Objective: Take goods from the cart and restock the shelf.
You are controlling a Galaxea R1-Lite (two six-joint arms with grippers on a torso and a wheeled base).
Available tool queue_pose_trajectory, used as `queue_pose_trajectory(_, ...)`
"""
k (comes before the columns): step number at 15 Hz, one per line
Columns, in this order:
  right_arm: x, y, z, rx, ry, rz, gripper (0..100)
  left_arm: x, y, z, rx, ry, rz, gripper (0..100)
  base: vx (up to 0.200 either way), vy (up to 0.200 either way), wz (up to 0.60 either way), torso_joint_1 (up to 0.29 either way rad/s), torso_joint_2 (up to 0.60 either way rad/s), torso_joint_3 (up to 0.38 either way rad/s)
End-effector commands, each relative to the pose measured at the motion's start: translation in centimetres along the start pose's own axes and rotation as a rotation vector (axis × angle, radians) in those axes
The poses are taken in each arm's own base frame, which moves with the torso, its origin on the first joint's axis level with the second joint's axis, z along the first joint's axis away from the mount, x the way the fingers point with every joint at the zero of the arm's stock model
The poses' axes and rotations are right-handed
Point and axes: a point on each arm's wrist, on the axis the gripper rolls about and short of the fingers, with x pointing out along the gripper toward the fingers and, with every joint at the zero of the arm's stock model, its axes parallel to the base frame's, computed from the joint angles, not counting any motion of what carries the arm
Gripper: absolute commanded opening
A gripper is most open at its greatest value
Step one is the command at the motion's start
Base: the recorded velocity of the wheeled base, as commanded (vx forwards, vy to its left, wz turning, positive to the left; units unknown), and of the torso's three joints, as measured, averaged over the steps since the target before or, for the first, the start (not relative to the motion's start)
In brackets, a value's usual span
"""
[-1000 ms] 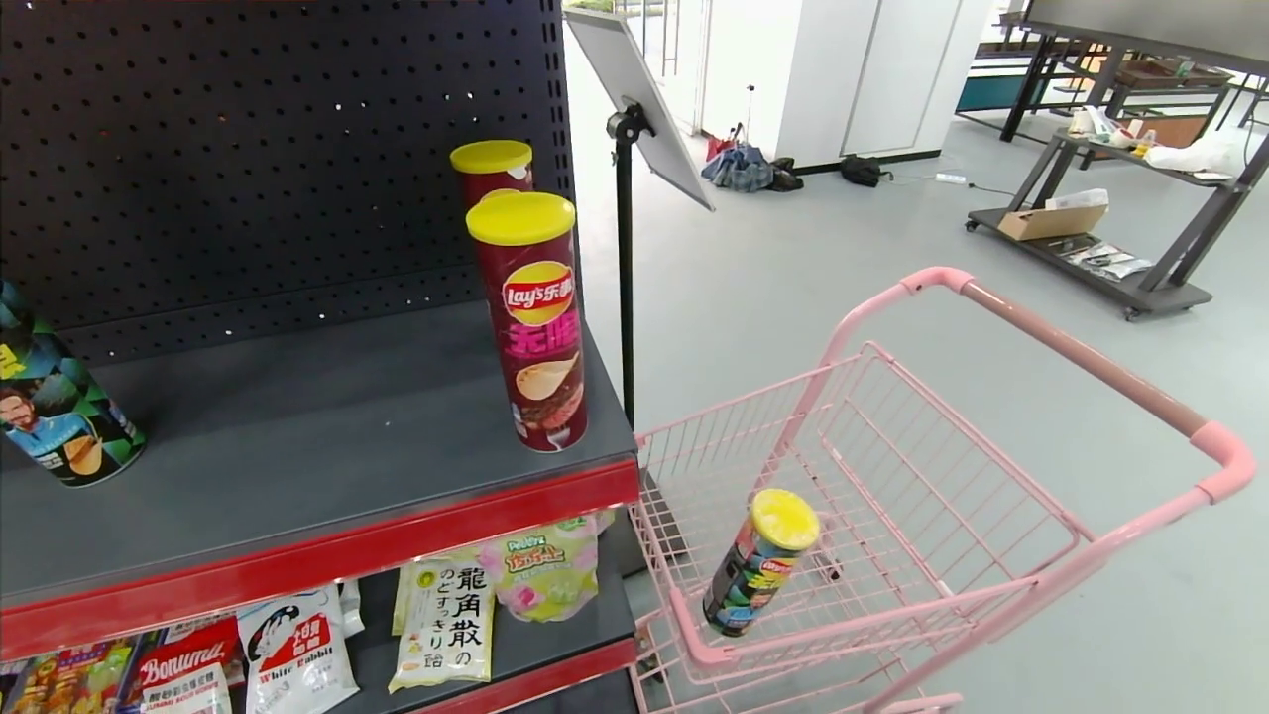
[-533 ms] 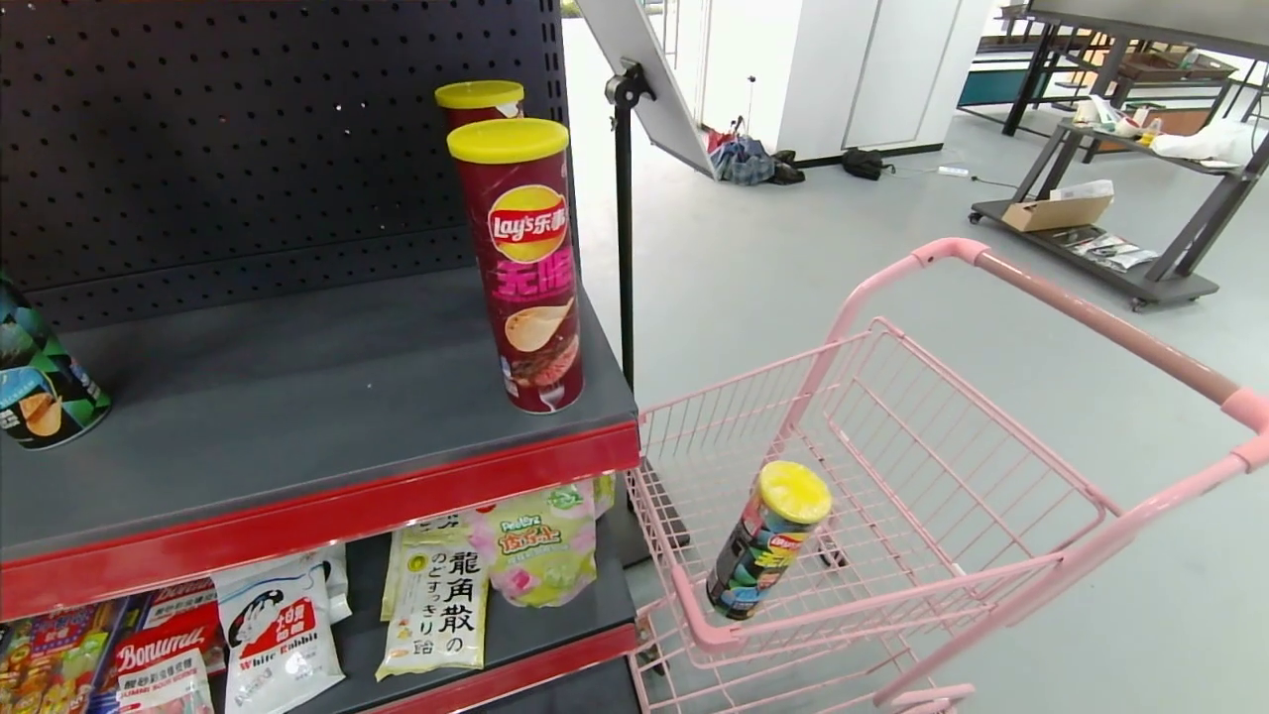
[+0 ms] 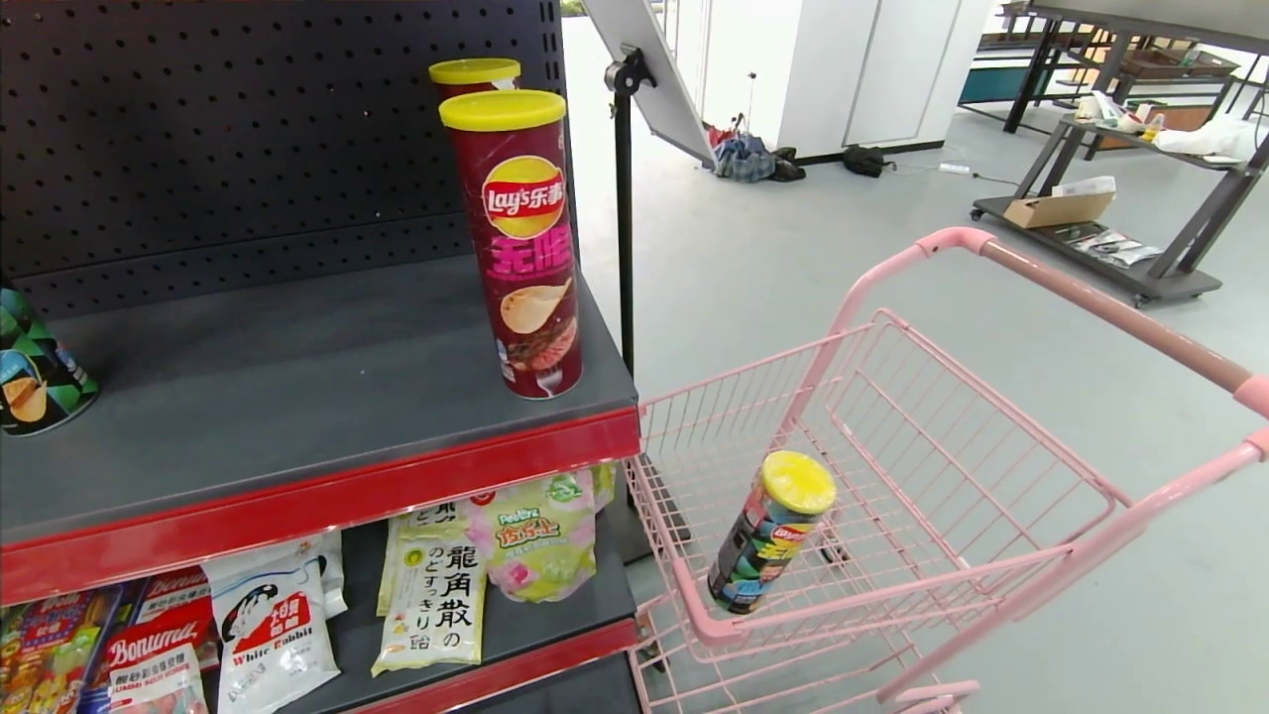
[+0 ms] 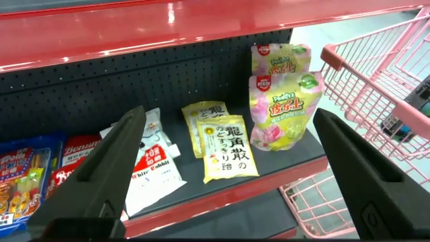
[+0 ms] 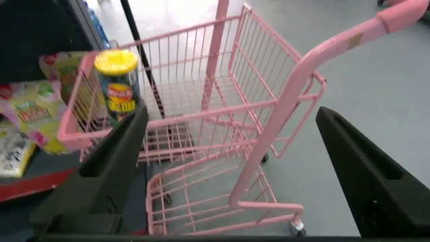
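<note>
While cart stands beside shelf, can inside

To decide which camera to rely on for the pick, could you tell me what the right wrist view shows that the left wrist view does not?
Right wrist view, not the left: the chip can with its yellow lid plainly visible in the pink cart, plus the cart's lower rack and a wheel. Left wrist view, not the right: the white candy bag on the lower shelf. Both: the cart's pink wire basket and the green-and-pink snack bags.
</note>
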Motion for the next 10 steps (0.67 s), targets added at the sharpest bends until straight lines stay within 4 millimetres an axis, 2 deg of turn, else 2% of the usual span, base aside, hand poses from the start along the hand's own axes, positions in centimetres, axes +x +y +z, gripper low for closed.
queue_pose_trajectory(1,3.8,0.2,12.0,0.175,0.039,0.035,100,0.0,0.0,0.0,0.0,0.0,0.0,100,0.0,0.0,0.0,0.0,0.0,0.0)
queue_pose_trajectory(2,5.6,0.5,12.9,0.151,0.095,0.142,100,0.0,0.0,0.0,0.0,0.0,0.0,100,0.0,0.0,0.0,0.0,0.0,0.0)
queue_pose_trajectory(3,7.3,0.8,12.4,0.131,0.175,0.22,100,0.0,0.0,0.0,0.001,0.0,0.0,100,0.0,0.0,0.0,0.0,0.0,0.0)
queue_pose_trajectory(5,11.7,1.5,10.0,0.191,0.335,0.265,100,0.0,0.0,0.0,0.0,0.0,0.0,100,0.0,0.0,0.0,0.0,0.0,0.0)
queue_pose_trajectory(7,13.8,2.4,7.1,0.185,0.403,0.317,100,0.0,0.0,0.0,0.0,0.0,0.0,100,0.0,0.0,0.0,0.0,0.0,0.0)
queue_pose_trajectory(8,15.7,3.3,4.9,0.181,0.466,0.352,100,0.0,0.0,0.0,0.0,0.0,0.0,100,0.0,0.0,0.0,0.0,0.0,0.0)
queue_pose_trajectory(9,16.4,3.4,4.4,0.184,0.488,0.35,100,0.0,0.0,0.0,0.001,0.0,0.0,100,0.0,0.0,0.0,0.0,0.0,0.0)
queue_pose_trajectory(10,18.5,3.9,3.1,0.185,0.543,0.345,100,0.0,0.0,0.0,0.001,0.0,0.0,100,0.0,0.0,0.0,0.0,0.0,0.0)
